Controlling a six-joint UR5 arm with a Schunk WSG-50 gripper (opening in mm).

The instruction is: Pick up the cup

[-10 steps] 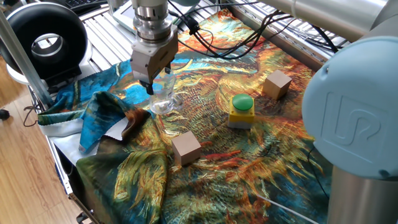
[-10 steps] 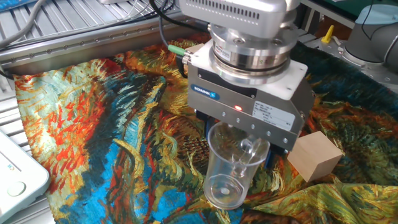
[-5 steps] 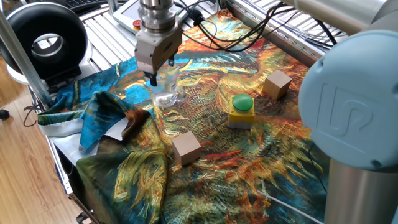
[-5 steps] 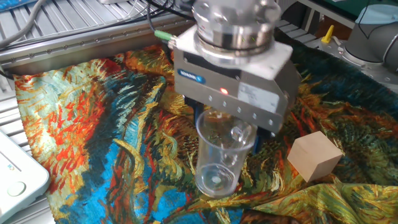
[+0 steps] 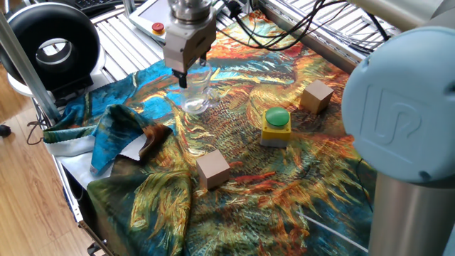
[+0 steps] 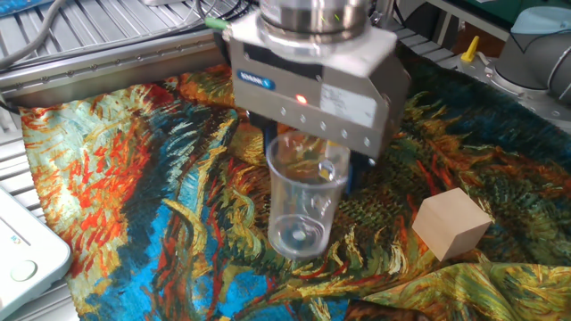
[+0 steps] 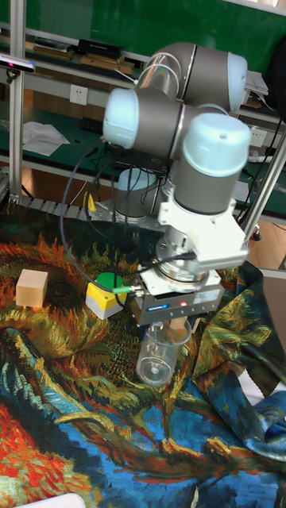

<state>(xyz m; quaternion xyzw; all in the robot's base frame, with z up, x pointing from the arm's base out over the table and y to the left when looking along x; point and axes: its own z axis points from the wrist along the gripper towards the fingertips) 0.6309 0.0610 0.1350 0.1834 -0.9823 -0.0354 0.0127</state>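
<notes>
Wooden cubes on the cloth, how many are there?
2. One wooden cube lies near the cloth's folded part; the other cube sits beyond the green button. None seem hidden.

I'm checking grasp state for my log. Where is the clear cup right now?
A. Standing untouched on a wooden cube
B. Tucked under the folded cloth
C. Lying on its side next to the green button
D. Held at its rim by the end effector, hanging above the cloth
D: the end effector grips the cup at its rim, and in the tall fixed view its base hangs above the cloth.
</notes>
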